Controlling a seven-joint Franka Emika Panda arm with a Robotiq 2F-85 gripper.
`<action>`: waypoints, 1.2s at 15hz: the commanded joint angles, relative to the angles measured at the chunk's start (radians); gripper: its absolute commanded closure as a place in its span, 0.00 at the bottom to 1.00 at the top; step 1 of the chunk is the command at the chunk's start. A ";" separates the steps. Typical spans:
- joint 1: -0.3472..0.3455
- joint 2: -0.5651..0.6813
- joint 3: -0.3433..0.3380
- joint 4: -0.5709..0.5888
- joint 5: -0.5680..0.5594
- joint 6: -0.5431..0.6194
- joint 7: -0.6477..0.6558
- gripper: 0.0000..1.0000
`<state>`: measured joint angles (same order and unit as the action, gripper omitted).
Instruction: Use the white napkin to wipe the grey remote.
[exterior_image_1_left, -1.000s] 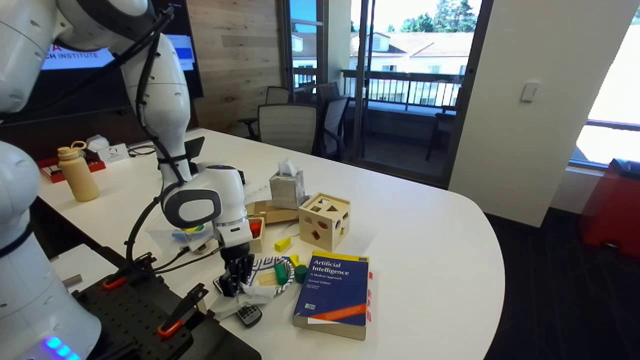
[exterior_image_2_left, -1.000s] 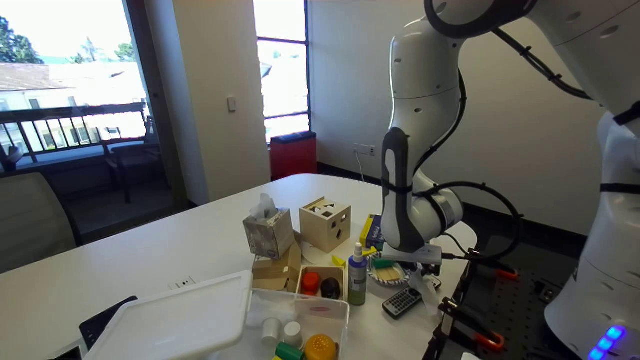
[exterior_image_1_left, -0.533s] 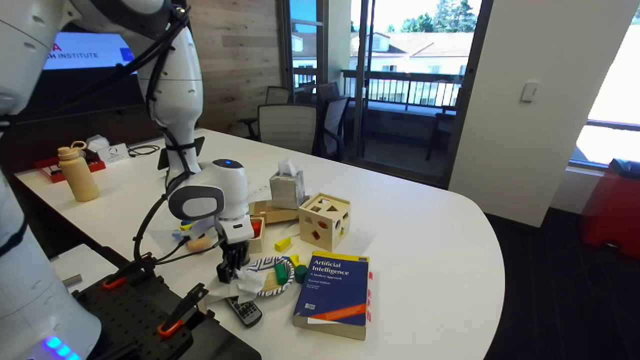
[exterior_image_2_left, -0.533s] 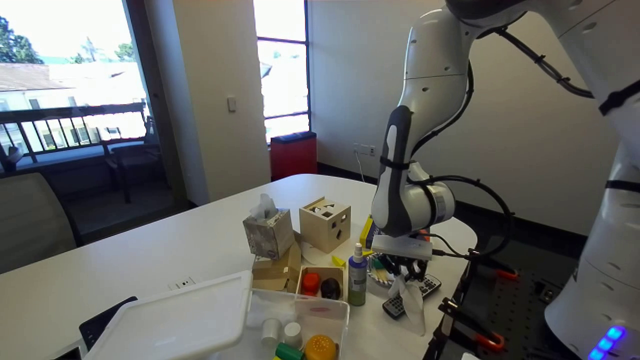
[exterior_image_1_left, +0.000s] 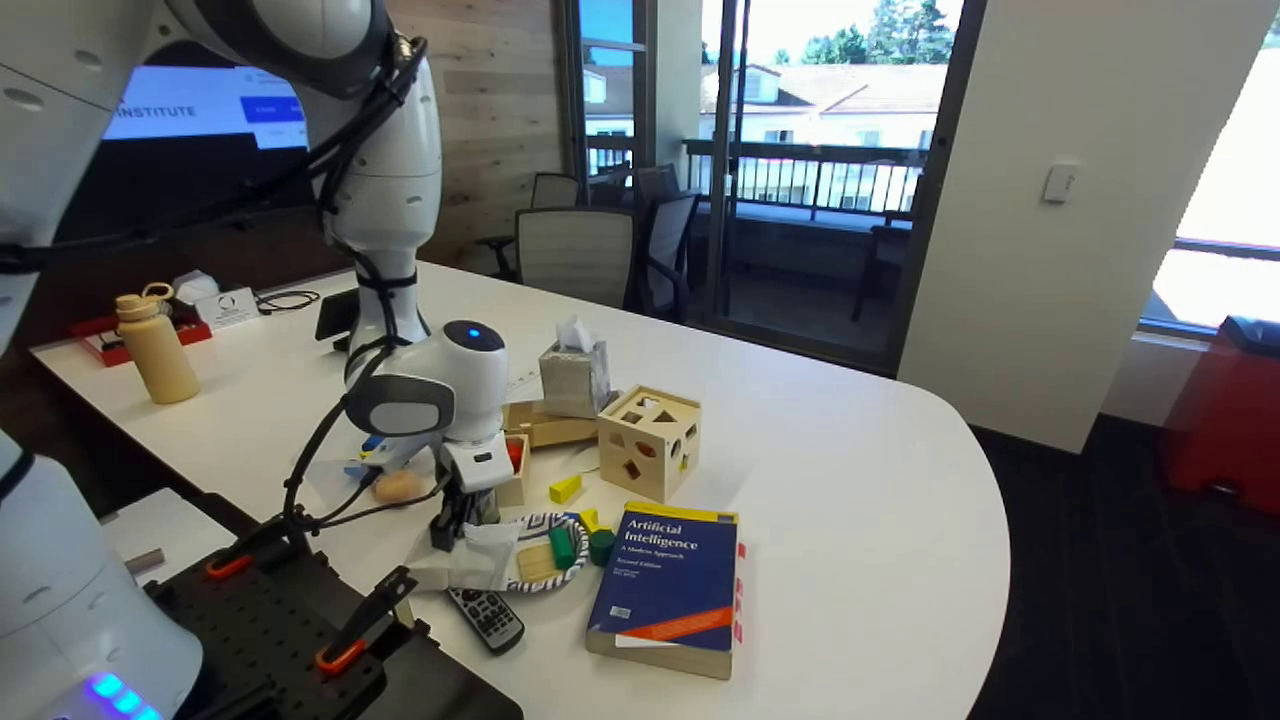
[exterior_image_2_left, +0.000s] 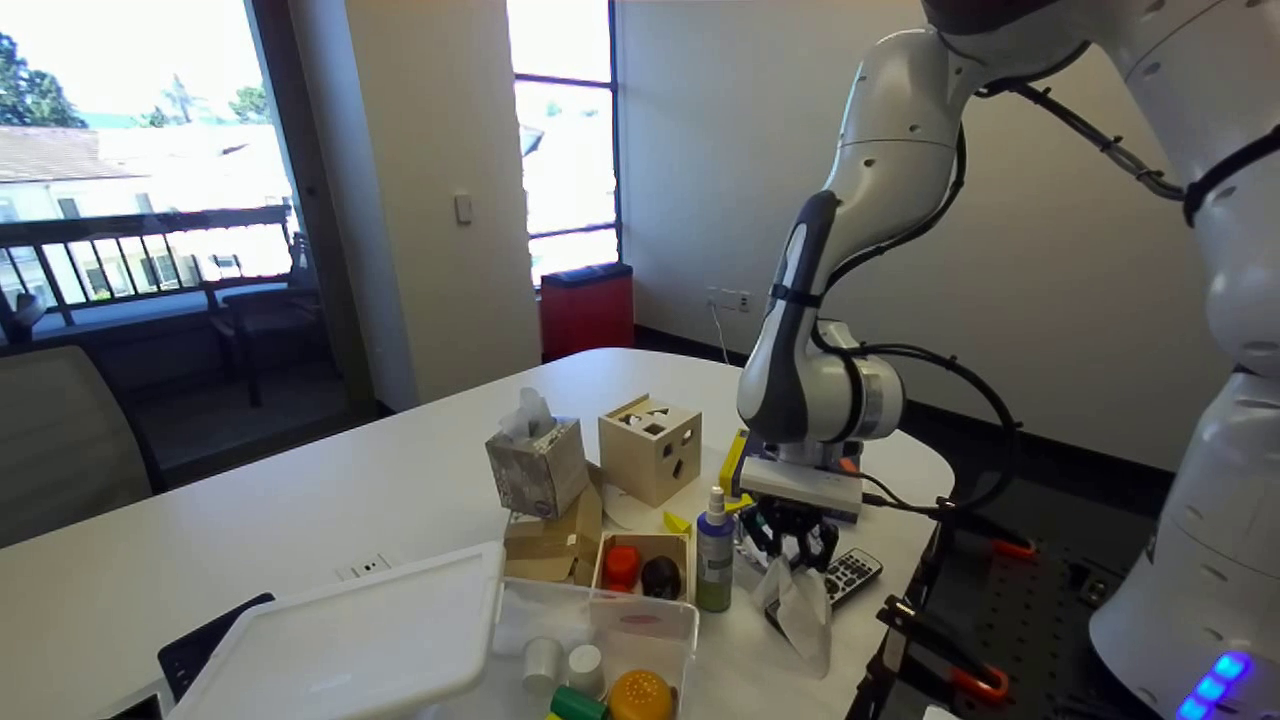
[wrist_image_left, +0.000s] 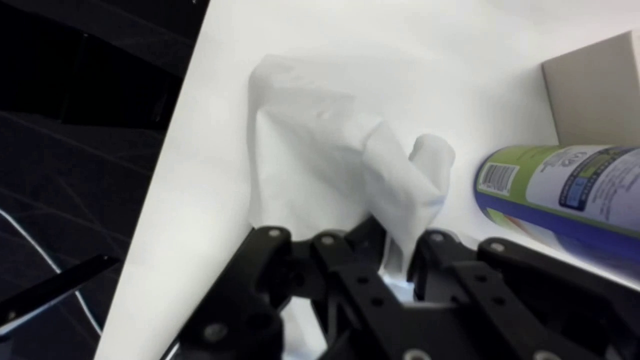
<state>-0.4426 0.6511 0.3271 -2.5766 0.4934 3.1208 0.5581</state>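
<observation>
Grasping the white napkin (exterior_image_2_left: 804, 615) in the pincer (exterior_image_2_left: 797, 558) and partly hiding the grey remote (exterior_image_2_left: 854, 573) on the bench (exterior_image_2_left: 430, 460) with it in both exterior views.

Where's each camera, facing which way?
Exterior view: beside the base, facing the balcony railing across the table; base, arm, gripper left of centre.
Exterior view: beside the base, facing the narrow window; base, arm, gripper right of centre.
Wrist view: on the wrist, facing down at the white napkin; own body: gripper only.
Both exterior views share the wooden shape sorter.
</observation>
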 joint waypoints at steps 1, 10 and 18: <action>0.133 -0.084 -0.126 -0.047 0.057 -0.029 0.033 0.99; 0.827 -0.274 -0.719 -0.228 -0.092 0.083 0.288 0.99; 1.482 -0.252 -1.201 -0.178 0.002 0.266 0.160 0.99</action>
<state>0.8458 0.4174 -0.7467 -2.7655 0.4518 3.3424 0.7807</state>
